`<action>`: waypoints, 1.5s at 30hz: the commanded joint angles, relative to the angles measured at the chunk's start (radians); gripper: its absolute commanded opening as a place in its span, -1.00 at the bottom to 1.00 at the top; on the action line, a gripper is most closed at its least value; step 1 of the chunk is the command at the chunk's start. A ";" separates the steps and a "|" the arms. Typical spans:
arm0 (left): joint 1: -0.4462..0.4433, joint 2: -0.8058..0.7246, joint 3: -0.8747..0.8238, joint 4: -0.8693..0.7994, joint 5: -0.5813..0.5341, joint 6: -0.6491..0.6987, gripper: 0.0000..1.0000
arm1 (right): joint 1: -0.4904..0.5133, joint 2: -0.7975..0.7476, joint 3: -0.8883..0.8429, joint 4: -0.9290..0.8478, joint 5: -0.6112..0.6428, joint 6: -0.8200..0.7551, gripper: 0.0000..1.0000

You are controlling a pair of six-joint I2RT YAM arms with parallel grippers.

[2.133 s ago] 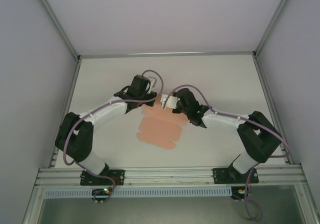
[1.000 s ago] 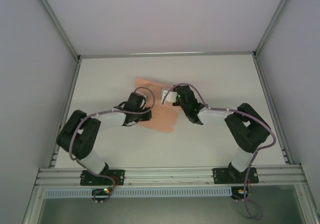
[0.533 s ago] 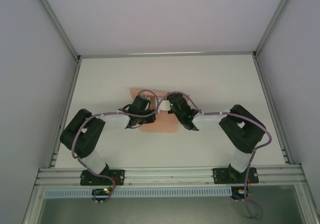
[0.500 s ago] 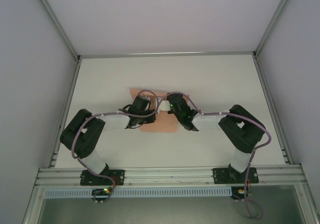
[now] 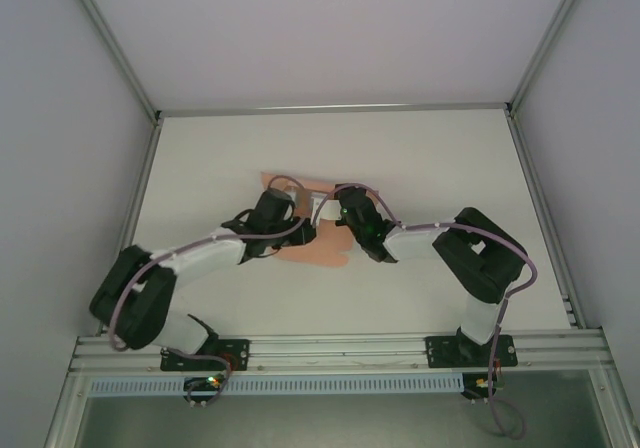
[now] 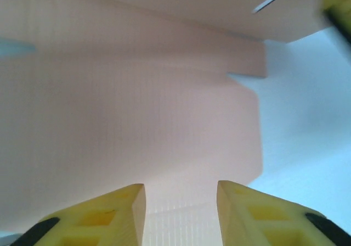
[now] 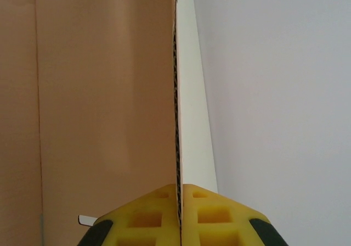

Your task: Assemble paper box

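Right now the paper box [image 5: 325,248] is an unfolded salmon-pink card sheet. One edge of it stands pinched in the right gripper [image 7: 179,194], whose yellow pads [image 7: 156,202] are pressed together on the thin card. Left of those jaws spreads the pink face with a fold line, and right of them runs the white table, then the pale grey wall. The left gripper [image 6: 181,194] has its jaws parted. A broad panel and a notched tab of the sheet lie ahead of and between its yellow fingers [image 6: 118,213]. From above, both wrists meet over the sheet at mid-table.
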 commanded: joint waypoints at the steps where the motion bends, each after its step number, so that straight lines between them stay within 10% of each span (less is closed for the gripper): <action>1: 0.061 -0.100 0.083 -0.193 -0.104 0.037 0.20 | 0.004 0.048 -0.047 -0.126 -0.061 0.005 -1.00; 4: 0.180 -0.126 0.137 -0.286 -0.199 0.071 0.97 | 0.003 0.045 -0.047 -0.129 -0.065 0.002 -1.00; 11: 0.515 0.120 0.320 -0.176 -0.065 0.175 1.00 | 0.000 0.054 -0.045 -0.124 -0.060 -0.001 -1.00; 18: 0.576 0.435 0.591 -0.327 0.014 0.273 1.00 | -0.004 0.050 -0.043 -0.126 -0.051 0.004 -1.00; 25: 0.506 0.270 0.241 -0.012 0.193 0.092 0.57 | -0.009 0.038 -0.043 -0.138 -0.051 0.021 -1.00; 32: 0.451 0.361 0.257 -0.008 0.213 0.058 -0.77 | -0.008 0.041 -0.043 -0.136 -0.058 0.038 -1.00; 45: 0.389 0.410 0.257 -0.002 0.214 0.058 -1.00 | -0.008 0.041 -0.040 -0.142 -0.054 0.043 -1.00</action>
